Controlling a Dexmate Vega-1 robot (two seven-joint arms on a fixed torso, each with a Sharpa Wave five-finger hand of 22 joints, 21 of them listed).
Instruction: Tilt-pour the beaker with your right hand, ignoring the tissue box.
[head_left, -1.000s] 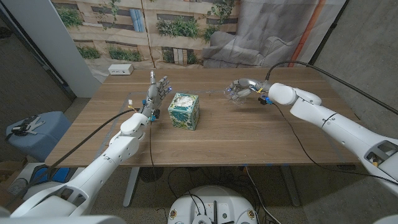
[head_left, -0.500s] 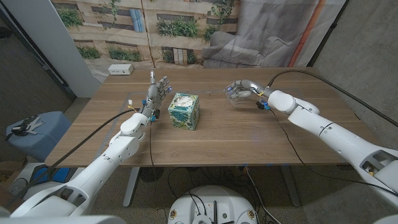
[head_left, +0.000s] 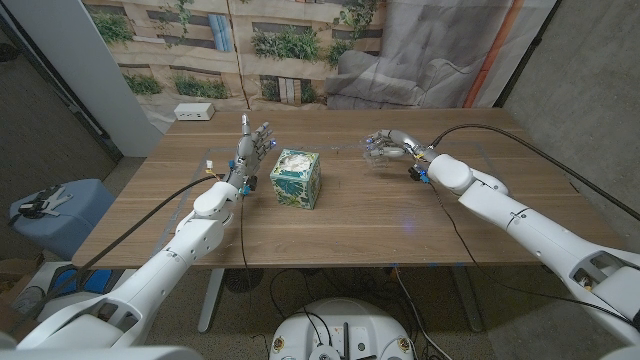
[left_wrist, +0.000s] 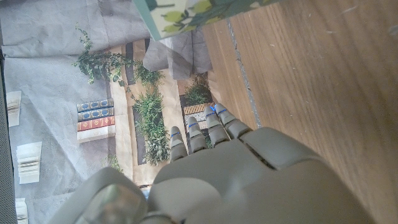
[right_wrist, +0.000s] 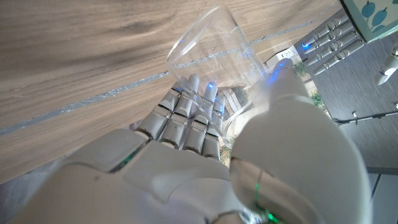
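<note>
Beaker held tilted above table in right hand, well right of tissue box — clear, light, likely slick and fragile, best gripped round the wall; left hand spread, idle.

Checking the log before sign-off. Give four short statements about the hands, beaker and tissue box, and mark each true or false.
1. The right hand holds the clear beaker. True.
2. The left hand grips the tissue box. False: it stands beside the box, fingers apart, holding nothing.
3. The tissue box sits on the table between the two hands. True.
4. The beaker stands upright on the table. False: it is held tilted, off the wood.
</note>
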